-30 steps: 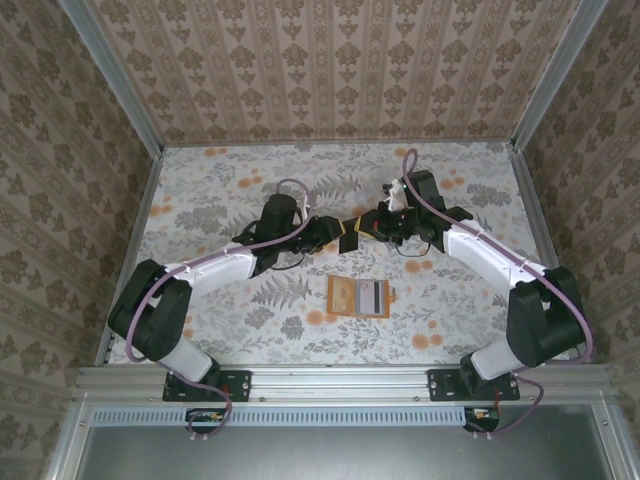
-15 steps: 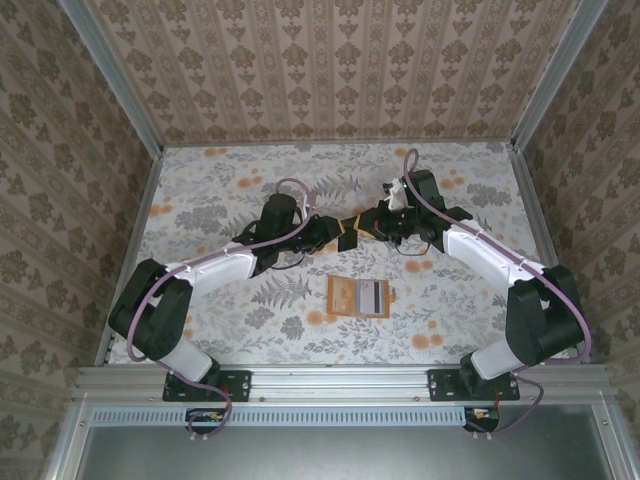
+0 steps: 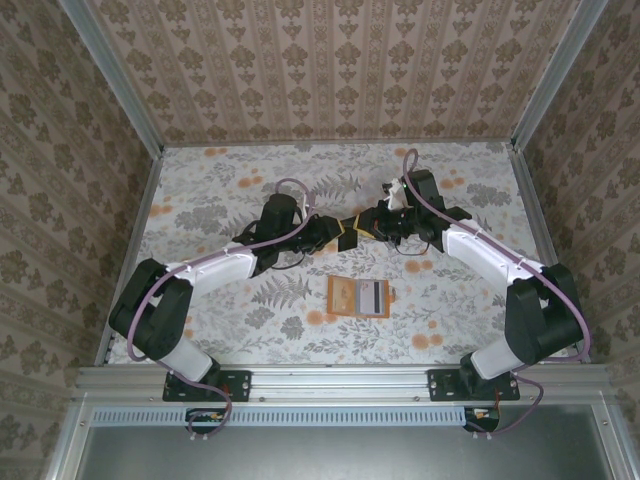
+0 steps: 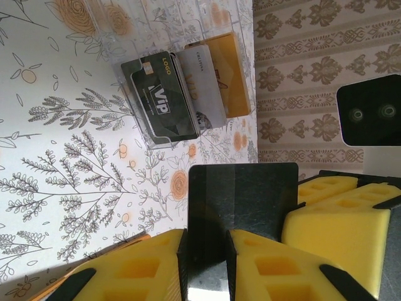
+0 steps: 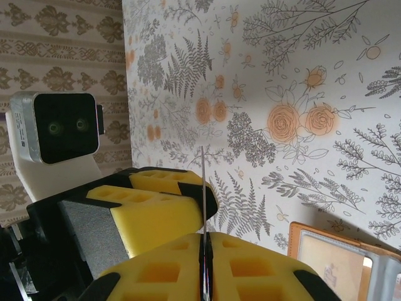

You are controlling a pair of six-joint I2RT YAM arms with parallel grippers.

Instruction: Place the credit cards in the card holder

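The black credit card point(image 4: 243, 194) sits mid-frame in the top view, where both grippers meet. The right gripper point(image 5: 205, 241) has its yellow pads point(image 5: 250, 266) almost together, pinching that card, seen edge-on. The left gripper point(image 4: 205, 244) has its fingers a narrow gap apart below the card's glossy face; whether they grip it cannot be told. More credit cards point(image 4: 166, 103), black, white and yellowish, stand in a clear box point(image 4: 156, 31) at upper centre. The orange card holder point(image 3: 345, 297) lies open just below the grippers.
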